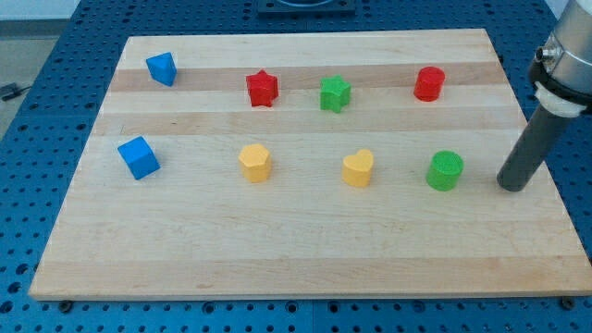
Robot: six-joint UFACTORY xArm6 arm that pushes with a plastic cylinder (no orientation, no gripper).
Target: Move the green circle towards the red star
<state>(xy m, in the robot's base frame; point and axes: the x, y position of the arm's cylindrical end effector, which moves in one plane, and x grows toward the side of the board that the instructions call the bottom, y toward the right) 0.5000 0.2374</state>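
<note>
The green circle (446, 170) is a short green cylinder on the wooden board at the view's right. The red star (262, 89) sits near the view's top, left of centre, far up and left of the green circle. My tip (511, 186) rests on the board just to the right of the green circle, a small gap apart from it. The dark rod rises from the tip up and to the right to the arm at the view's right edge.
A green star (335, 93) lies right of the red star. A red cylinder (429, 83) is at the top right. A yellow heart (358, 169) and a yellow hexagon (254, 163) sit left of the green circle. Two blue blocks (139, 157) (162, 68) are at the left. The board's right edge (546, 176) is near my tip.
</note>
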